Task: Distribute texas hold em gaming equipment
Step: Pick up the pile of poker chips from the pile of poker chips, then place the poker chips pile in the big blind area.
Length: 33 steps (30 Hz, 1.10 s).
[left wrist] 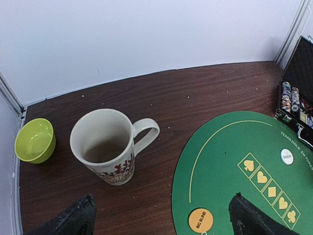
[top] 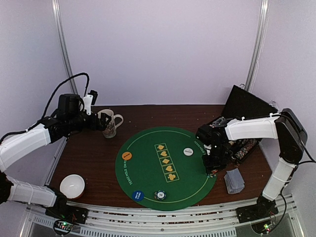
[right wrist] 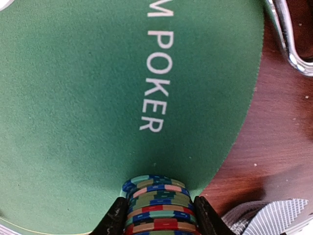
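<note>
Now chips (right wrist: 159,208) are gripped on the mat (right wrist: 73,122).
Right fingers (right wrist: 113,219) are clamped on them; left fingers (left wrist: 76,215) are spread, empty.

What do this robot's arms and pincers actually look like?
Both the left arm and right arm have smooth white tubular shells linked by bulky black joints. A black cable loops above the left arm. The left gripper and right gripper are black, each ending in two blunt dark fingers.

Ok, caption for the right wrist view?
Right gripper shut on a chip stack at the green mat edge, cards nearby.
</note>
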Each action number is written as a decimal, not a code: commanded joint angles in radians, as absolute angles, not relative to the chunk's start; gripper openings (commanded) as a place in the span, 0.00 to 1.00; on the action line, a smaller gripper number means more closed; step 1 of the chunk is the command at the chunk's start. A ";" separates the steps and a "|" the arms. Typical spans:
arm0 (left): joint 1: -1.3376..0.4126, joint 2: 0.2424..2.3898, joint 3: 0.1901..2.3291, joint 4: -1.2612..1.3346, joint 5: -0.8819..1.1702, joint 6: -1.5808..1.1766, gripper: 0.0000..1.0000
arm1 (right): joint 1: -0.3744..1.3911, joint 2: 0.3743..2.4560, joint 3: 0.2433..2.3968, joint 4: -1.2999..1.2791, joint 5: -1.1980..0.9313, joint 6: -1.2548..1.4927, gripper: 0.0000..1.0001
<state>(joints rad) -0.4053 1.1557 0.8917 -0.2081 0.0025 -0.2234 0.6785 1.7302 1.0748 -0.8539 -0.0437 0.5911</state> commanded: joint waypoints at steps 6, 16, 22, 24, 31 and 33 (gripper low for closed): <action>-0.399 1.157 0.903 -0.186 0.005 -0.204 0.98 | 0.708 1.715 1.257 -1.061 0.029 0.583 0.00; -0.396 1.160 0.902 -0.192 0.017 -0.237 0.98 | 0.948 2.091 1.899 -1.147 -0.010 0.563 0.00; -0.389 1.147 0.872 -0.189 0.017 -0.241 0.98 | 1.028 2.449 2.354 -1.232 -0.066 0.539 0.00; -0.390 1.150 0.864 -0.185 0.022 -0.245 0.98 | 1.034 2.498 2.400 -1.200 -0.107 0.555 0.00; -0.390 1.160 0.861 -0.172 0.037 -0.252 0.98 | 1.049 2.573 2.403 -1.179 -0.066 0.592 0.00; -0.388 1.164 0.865 -0.172 0.038 -0.248 0.98 | 1.058 2.586 2.404 -1.187 -0.051 0.596 0.00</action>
<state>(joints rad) -0.3973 1.1576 0.8654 -0.2108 0.0219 -0.2420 1.0496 2.5584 2.3840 -1.1423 -0.0902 0.5716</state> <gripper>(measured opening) 0.983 0.404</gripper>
